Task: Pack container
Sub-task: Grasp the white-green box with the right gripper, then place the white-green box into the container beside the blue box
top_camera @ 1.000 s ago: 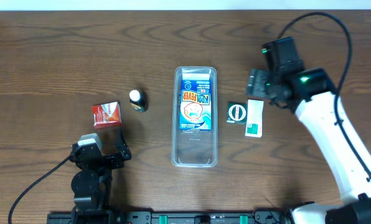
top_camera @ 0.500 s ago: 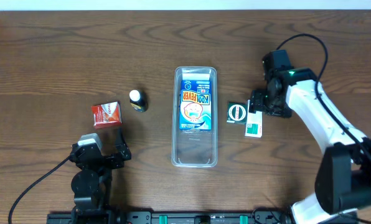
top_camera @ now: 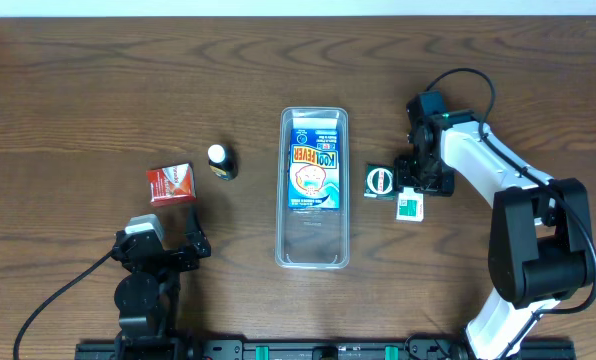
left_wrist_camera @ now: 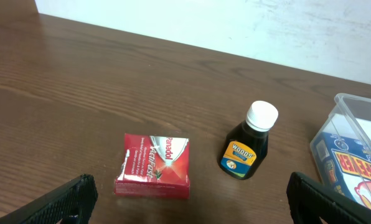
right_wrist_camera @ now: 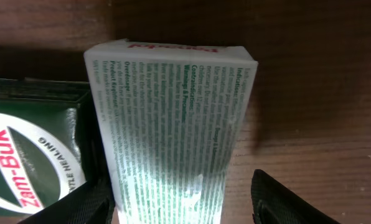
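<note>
Dark brown wood grain runs across the table. The clear container holds a blue packet lettered yellow and orange. Left: 1 red-and-white box, 1 dark bottle, white cap, yellow label. Right: 1 dark green box, 1 white box printed green.

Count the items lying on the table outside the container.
4. Red box and dark bottle lie left of the container; green Zam-Buk box and white box lie right of it. None seems hidden.
</note>
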Tool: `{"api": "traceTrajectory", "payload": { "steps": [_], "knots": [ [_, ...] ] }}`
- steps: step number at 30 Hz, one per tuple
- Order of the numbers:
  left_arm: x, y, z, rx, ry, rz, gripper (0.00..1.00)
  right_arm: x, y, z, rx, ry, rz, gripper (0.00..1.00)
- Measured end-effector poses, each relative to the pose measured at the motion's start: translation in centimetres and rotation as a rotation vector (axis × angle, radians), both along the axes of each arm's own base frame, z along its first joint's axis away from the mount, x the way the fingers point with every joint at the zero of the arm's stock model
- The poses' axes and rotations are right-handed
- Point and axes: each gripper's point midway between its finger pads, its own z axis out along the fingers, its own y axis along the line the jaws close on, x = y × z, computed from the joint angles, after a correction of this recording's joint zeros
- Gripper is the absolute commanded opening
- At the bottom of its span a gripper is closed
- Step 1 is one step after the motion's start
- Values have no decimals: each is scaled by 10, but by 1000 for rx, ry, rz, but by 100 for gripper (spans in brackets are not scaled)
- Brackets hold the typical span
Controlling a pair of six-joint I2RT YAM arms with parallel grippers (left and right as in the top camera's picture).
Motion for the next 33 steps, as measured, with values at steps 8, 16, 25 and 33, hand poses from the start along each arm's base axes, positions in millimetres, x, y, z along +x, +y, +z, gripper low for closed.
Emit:
{"api": "traceTrajectory", "payload": {
  "steps": [8, 16, 25, 33],
  "knots": [
    [0, 0, 0, 0, 0, 0, 98, -11, -6, -8, -26, 27, 1, 33],
    [0, 0, 0, 0, 0, 0, 98, -7, -7, 0, -35, -5, -1, 33],
    [0, 0, 0, 0, 0, 0, 98, 25, 40, 118, 92, -350, 77, 33],
    [0, 0, 0, 0, 0, 0, 98, 27, 127, 194, 287, -613, 163, 32]
  ]
}}
